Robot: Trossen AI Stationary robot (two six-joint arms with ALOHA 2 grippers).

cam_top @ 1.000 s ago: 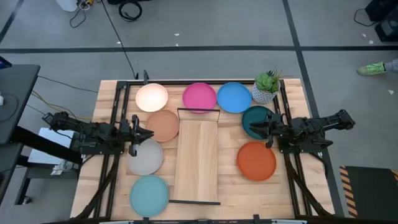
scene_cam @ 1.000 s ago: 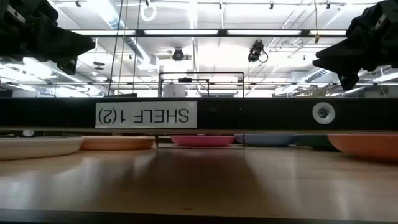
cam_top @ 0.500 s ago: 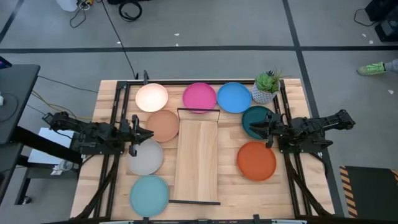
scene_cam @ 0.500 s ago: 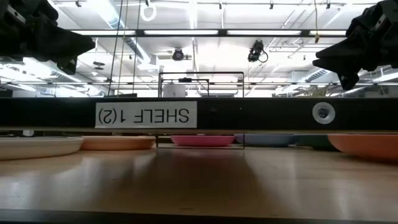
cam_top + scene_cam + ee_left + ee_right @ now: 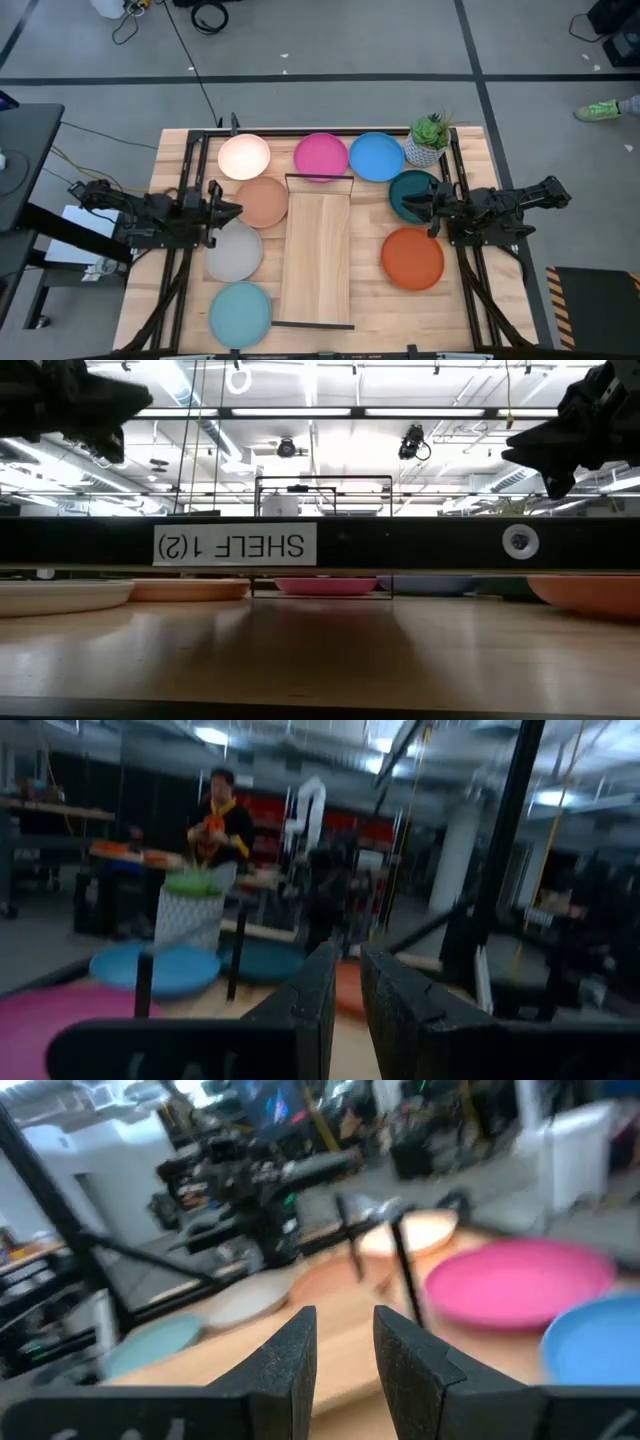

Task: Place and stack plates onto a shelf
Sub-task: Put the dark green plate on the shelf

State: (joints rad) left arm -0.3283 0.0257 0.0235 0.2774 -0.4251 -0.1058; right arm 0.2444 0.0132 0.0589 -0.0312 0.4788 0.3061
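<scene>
Eight plates lie flat on the plank table around the shelf: cream, pink, blue, dark teal, tan, grey, orange and light aqua. The shelf board carries nothing. My left gripper hovers above the gap between the tan and grey plates, fingers almost together. My right gripper hovers over the dark teal plate's near edge, narrowly open. Both point toward the shelf and hold nothing.
A white potted plant stands at the far right corner beside the blue plate. Black wire rails close the shelf's short ends. Black frame bars run along the table's left and right sides. A person shows far off in the left wrist view.
My left gripper has risen and shifted a little toward the table's far edge; in the low view it now sits higher in the picture. The right arm and all plates have stayed where they were.
</scene>
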